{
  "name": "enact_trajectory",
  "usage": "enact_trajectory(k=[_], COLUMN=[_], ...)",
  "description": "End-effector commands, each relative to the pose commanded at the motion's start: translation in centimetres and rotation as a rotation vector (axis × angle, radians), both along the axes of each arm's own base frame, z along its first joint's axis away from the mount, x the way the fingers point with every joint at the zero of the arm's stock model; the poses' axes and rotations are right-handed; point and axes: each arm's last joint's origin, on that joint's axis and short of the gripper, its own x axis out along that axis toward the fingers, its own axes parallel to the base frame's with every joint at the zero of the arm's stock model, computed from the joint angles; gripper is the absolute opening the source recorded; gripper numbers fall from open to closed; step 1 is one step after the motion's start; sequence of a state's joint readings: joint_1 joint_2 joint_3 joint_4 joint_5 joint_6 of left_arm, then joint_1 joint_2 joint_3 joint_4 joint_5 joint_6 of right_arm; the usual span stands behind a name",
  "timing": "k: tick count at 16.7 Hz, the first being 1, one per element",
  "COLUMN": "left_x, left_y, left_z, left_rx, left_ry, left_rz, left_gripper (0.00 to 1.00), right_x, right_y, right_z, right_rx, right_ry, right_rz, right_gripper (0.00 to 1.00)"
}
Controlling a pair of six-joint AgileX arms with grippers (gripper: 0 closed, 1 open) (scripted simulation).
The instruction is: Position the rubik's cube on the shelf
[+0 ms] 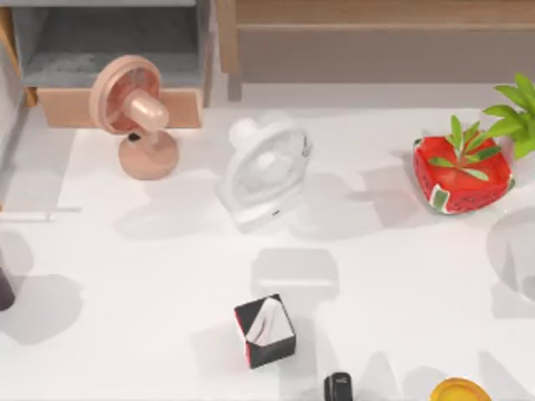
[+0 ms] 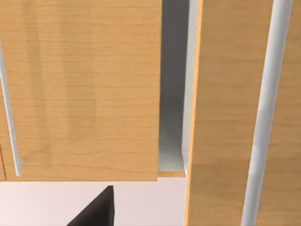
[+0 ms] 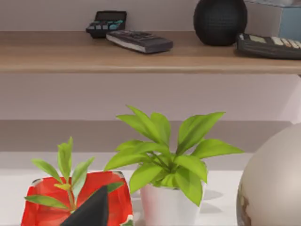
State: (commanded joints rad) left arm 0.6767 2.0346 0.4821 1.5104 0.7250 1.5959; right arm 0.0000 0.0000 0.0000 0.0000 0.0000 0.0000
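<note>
The rubik's cube is out of view. The shelf [image 1: 376, 12] is a wide light-brown wooden unit along the back right of the table, with a grey-brown panel below. In the right wrist view its plank [image 3: 141, 59] carries a calculator, a remote and a black ball. A dark part of my right gripper [image 3: 91, 209] points at the red pot under the shelf. A dark part of my left gripper [image 2: 94, 212] faces wooden cabinet doors with metal handles.
A pink fan [image 1: 134, 109] stands at the back left and a white fan [image 1: 267, 167] at the back middle. A red pot with a plant [image 1: 460, 175] sits at the right, beside a leafy plant [image 3: 164, 160]. A black box with a white top [image 1: 265, 332] lies near the front. A blue-grey compartment [image 1: 109, 42] is back left.
</note>
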Motion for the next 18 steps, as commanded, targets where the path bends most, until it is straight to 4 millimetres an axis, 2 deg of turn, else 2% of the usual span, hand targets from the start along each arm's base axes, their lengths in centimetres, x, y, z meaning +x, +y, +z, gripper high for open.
enact_trajectory(k=[5, 10, 13, 18], left_x=[-1.9, -1.7, -1.5, -0.1], left_y=[0.0, 0.2, 2.6, 9.3], left_z=[0.0, 0.0, 0.6, 3.0], left_rx=[-0.001, -0.005, -0.025, -0.149], left_ry=[0.001, 0.004, 0.008, 0.052], left_rz=[-0.001, 0.007, 0.093, 0.309], left_gripper=[1.0, 1.0, 1.0, 1.0], right_x=[0.0, 0.0, 0.0, 0.0], right_y=[0.0, 0.0, 0.0, 0.0], right_z=[0.0, 0.0, 0.0, 0.0], right_rx=[0.0, 0.0, 0.0, 0.0], right_ry=[0.0, 0.0, 0.0, 0.0], right_rz=[0.0, 0.0, 0.0, 0.0], right_gripper=[1.0, 1.0, 1.0, 1.0])
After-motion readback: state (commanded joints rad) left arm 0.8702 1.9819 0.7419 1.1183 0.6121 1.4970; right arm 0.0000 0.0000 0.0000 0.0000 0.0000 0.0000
